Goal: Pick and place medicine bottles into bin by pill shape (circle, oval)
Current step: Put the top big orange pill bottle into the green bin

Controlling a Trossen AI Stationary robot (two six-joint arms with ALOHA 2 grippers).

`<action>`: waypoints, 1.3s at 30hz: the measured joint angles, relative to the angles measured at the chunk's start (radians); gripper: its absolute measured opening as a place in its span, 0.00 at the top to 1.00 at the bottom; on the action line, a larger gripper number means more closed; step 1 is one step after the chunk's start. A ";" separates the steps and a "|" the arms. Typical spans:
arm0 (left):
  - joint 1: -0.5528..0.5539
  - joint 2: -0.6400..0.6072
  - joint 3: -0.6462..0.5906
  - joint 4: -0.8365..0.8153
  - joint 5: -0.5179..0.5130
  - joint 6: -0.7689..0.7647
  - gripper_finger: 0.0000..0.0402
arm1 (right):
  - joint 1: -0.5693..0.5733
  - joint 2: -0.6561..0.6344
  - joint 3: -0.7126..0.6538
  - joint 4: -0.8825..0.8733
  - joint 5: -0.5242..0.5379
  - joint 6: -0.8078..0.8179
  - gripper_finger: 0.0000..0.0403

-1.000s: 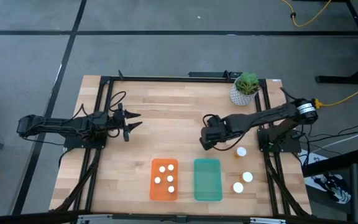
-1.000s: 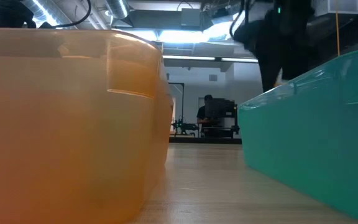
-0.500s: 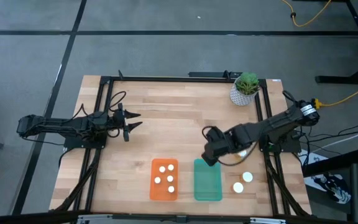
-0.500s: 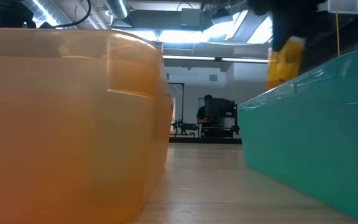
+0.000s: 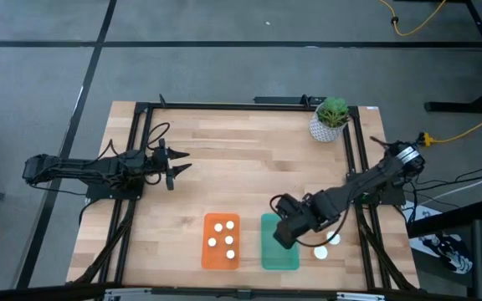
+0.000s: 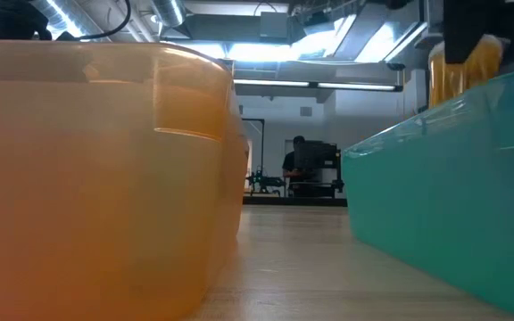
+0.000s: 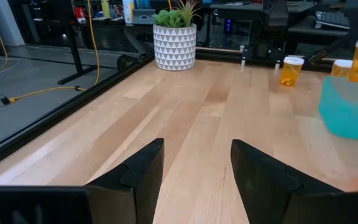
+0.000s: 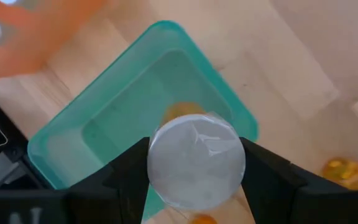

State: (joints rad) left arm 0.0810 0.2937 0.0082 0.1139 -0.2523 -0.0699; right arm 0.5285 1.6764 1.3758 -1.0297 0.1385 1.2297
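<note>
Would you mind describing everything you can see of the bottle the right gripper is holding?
The bottle is a small round one with a white cap, which looks foil-shiny from above, and a translucent amber-orange body. It hangs upright, clamped at the cap between the two dark fingers of the right gripper, one on each side. It is held in the air above the teal tray, over the tray's open inside, touching nothing but the fingers. The tray below it looks empty.

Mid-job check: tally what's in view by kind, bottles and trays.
Tiny white-capped bottles, in the orange tray: 5
Amber bottles: 4 visible, one in the right gripper over the teal tray, three on the table
Trays: 2
Total: 11
</note>
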 joint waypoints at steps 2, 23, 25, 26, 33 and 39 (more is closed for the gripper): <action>0.000 0.000 0.000 0.000 0.000 0.000 0.55 | -0.003 0.025 0.000 0.017 -0.012 0.000 0.47; 0.000 0.000 0.000 0.000 0.000 0.000 0.55 | -0.084 0.203 0.000 0.178 -0.051 0.106 0.47; 0.000 0.000 0.000 0.000 0.000 0.000 0.55 | -0.085 0.203 0.000 0.179 -0.037 0.129 0.46; 0.000 0.000 0.000 0.000 0.000 0.000 0.55 | -0.086 0.203 0.000 0.181 -0.031 0.131 0.45; 0.000 0.000 0.000 0.000 0.000 0.000 0.55 | -0.086 0.203 0.000 0.179 -0.027 0.179 0.33; 0.000 0.000 0.000 0.000 0.000 0.000 0.55 | -0.086 0.197 0.009 0.166 -0.026 0.180 0.31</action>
State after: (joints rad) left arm 0.0811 0.2938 0.0082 0.1137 -0.2523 -0.0698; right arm 0.4423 1.8732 1.3846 -0.8639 0.1121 1.4094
